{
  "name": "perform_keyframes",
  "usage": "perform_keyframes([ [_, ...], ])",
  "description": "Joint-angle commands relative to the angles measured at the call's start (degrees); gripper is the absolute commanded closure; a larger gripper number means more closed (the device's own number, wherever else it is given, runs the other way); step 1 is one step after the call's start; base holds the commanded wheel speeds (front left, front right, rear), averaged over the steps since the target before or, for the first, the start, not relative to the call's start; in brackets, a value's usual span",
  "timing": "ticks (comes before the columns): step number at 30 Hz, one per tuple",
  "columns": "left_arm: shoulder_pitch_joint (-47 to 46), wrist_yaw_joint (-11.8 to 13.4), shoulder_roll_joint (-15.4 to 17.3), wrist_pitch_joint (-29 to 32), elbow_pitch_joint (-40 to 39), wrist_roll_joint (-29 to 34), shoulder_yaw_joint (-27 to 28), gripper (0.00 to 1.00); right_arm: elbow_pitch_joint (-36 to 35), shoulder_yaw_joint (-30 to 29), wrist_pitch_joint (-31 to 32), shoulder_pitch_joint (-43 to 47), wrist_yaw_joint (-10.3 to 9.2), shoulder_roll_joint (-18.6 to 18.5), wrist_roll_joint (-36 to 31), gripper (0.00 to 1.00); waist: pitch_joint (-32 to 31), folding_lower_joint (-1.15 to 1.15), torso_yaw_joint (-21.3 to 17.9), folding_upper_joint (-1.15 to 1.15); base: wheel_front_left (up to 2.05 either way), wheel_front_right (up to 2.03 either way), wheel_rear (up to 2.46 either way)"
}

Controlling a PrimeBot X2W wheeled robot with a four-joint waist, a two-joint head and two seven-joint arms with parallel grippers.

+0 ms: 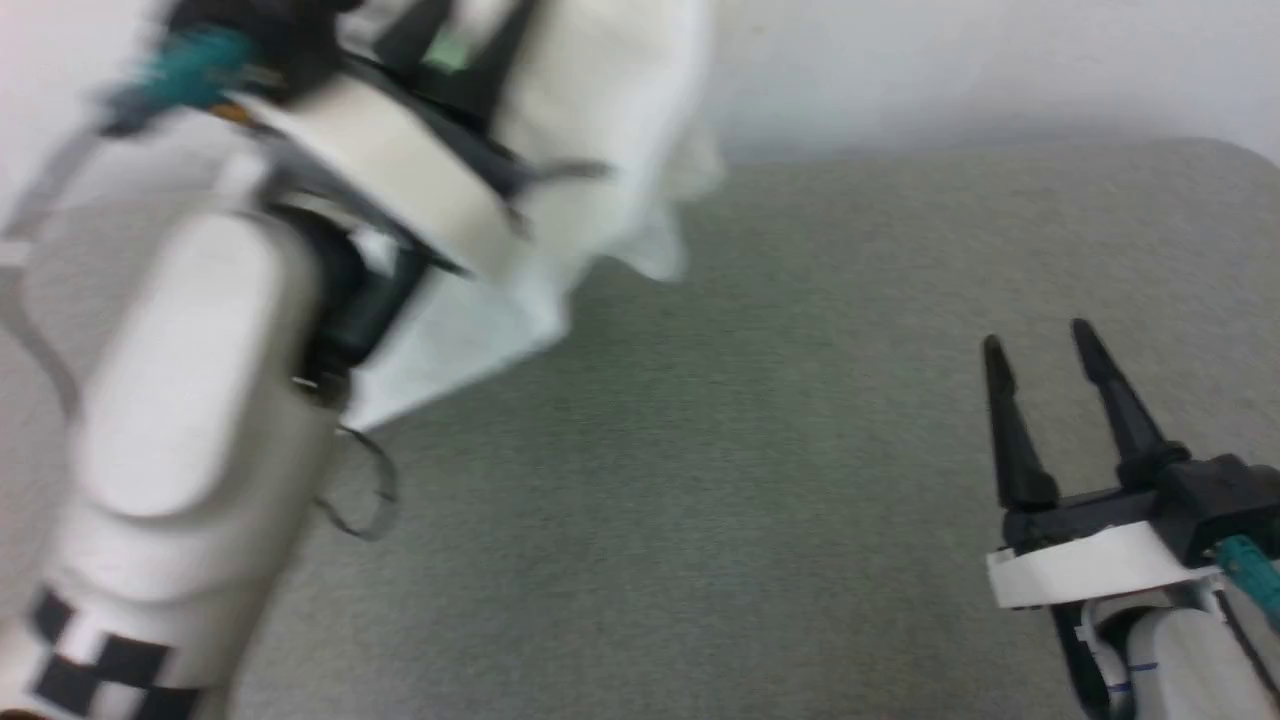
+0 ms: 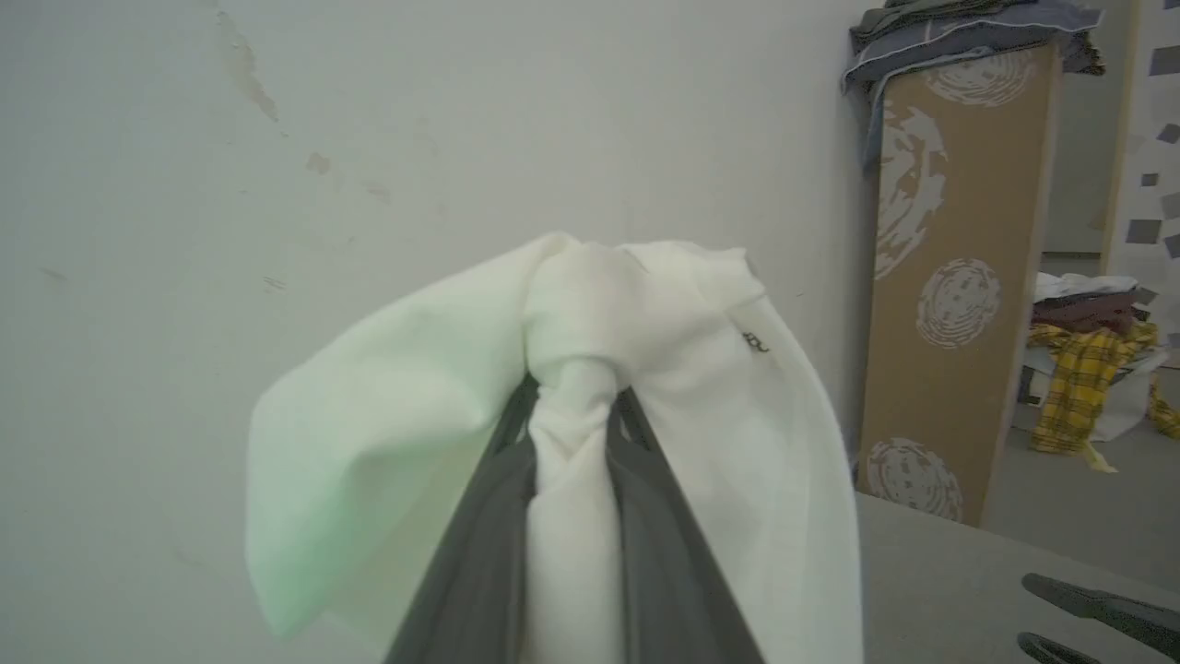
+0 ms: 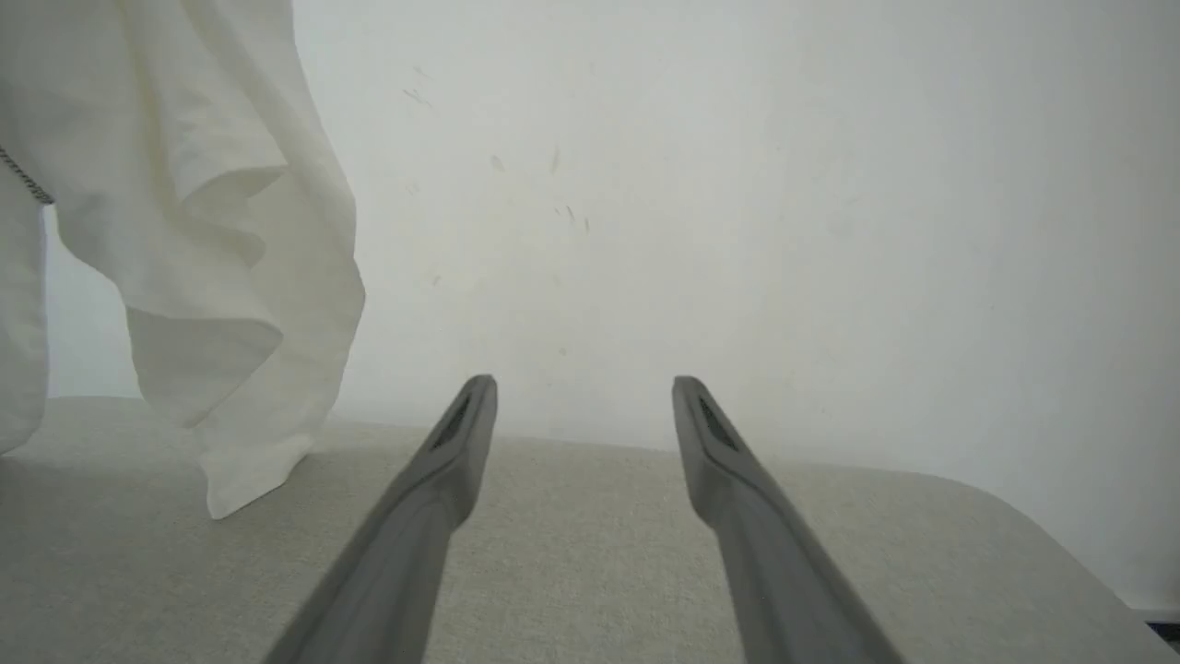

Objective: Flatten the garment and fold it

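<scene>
Left gripper (image 2: 576,387) is clamping bunched garment (image 2: 415,415), dangling it over the grey table (image 1: 750,500). Right gripper (image 1: 1036,337) is idling nearby, fingers apart, empty. Flattening is only beginning; next probably calls for left gripper swinging the garment down onto the table and letting go.

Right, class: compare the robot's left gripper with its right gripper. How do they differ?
The left gripper is shut on the white garment; the right gripper stands open, holding nothing. The left gripper is raised, with the garment hanging from it; the right gripper sits over the grey surface. Both have two long dark fingers.
</scene>
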Motion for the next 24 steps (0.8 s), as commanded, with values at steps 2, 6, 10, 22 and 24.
perform_keyframes([
  [2,0.7,-0.4,-2.6,0.6,0.6,-1.0,-4.3,1.0,0.0,-2.0,-0.3,-0.5,-0.12,0.1,0.6,0.0,1.4,0.0,-6.3,0.0,0.0,0.0,0.0],
  [6,5.2,-0.4,-6.2,4.0,3.6,-4.1,-15.5,1.0,0.3,-7.0,-0.3,-1.1,-0.12,0.1,1.5,0.0,2.6,0.0,-8.8,0.0,0.0,0.0,0.0],
  [10,10.6,-0.4,-6.9,9.2,8.3,-8.6,-27.8,1.0,0.6,-10.4,-0.3,-2.4,-0.12,0.1,1.5,0.0,3.9,0.0,-10.5,0.0,0.0,0.0,0.0],
  [22,14.6,-0.4,-8.1,6.0,18.5,-15.3,-42.3,0.0,3.4,-8.7,-0.3,-1.7,-0.12,0.1,0.9,0.0,2.8,0.0,-6.9,0.0,0.0,0.0,0.0],
  [24,14.0,-0.4,-8.3,3.3,19.2,-15.5,-41.3,0.0,3.8,-8.1,-0.3,-1.2,-0.12,0.1,0.5,0.0,1.5,0.0,-5.6,0.0,0.0,0.0,0.0],
])
